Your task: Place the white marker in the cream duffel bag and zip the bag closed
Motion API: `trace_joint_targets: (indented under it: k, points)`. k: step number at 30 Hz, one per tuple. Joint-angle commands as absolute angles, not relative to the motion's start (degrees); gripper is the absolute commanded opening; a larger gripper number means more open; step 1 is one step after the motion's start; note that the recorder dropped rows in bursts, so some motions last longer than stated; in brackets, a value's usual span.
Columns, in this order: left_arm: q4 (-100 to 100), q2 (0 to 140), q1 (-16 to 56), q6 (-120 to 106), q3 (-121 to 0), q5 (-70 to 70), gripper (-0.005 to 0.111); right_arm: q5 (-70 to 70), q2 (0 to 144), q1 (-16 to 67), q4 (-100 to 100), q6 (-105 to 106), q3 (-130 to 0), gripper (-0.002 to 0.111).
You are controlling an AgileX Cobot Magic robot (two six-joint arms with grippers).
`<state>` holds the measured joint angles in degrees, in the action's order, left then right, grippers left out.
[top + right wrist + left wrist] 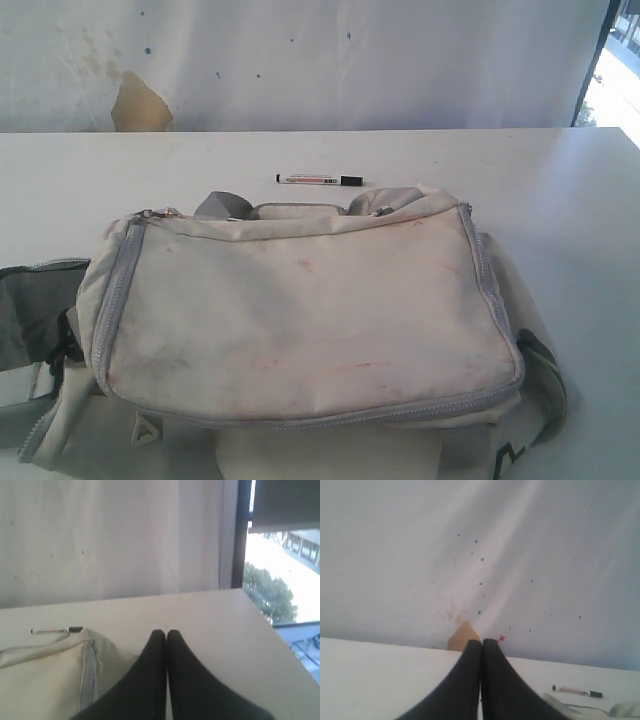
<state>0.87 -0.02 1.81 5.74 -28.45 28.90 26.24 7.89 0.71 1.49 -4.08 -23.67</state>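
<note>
White marker (pixel 319 180) lies on table (pixel 560 200) at 12 o'clock from cream duffel bag (pixel 300 320) (not touching); left gripper (pixel 481 644) and right gripper (pixel 166 634) both fully closed, holding nothing.

Exterior view: close, raised, looking down across bag (pixel 300 320) toward backdrop (pixel 350 60). Left wrist view: low, level, facing backdrop beyond its jaws. Right wrist view: likewise. Shared by all three: marker (pixel 320 180), lying well beyond the jaws.
</note>
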Motion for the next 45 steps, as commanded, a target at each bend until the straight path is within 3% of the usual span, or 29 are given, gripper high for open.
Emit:
trace_joint_targets:
  k: [1, 8, 11, 16, 19, 32, 40, 45]
  points:
    - [1.0, 3.2, 1.9, 12.8, -28.8, 34.0, 0.000, 30.1, 15.0, 0.6, 2.0, -4.9, -26.4, 0.000]
    - [1.9, 12.9, 1.9, 15.1, -28.8, 38.5, 0.000, 39.9, 27.5, 0.6, 0.7, -5.5, -31.3, 0.001]
    - [3.3, 17.3, 1.9, 14.5, -28.8, 38.8, 0.001, 40.1, 32.2, 0.6, -2.8, -4.9, -32.7, 0.012]
    - [6.8, 25.3, 1.9, 11.5, -28.8, 39.4, 0.025, 40.3, 38.9, 0.6, -10.8, -2.7, -34.6, 0.042]
    - [7.8, 29.6, 1.9, 11.6, -28.8, 39.4, 0.039, 40.3, 42.8, 0.6, -14.4, -0.7, -34.9, 0.050]
    - [13.4, 46.5, 1.9, 5.2, -31.4, 38.9, 0.071, 39.6, 55.4, 0.6, -27.6, 12.8, -35.0, 0.051]
    - [21.1, 58.3, 1.9, -1.5, -40.9, 40.0, 0.072, 40.0, 60.3, 0.6, -31.7, 19.4, -38.2, 0.051]
    - [31.5, 71.2, 1.9, -4.4, -49.5, 40.6, 0.072, 45.0, 62.6, 0.6, -54.3, 36.8, -41.7, 0.051]
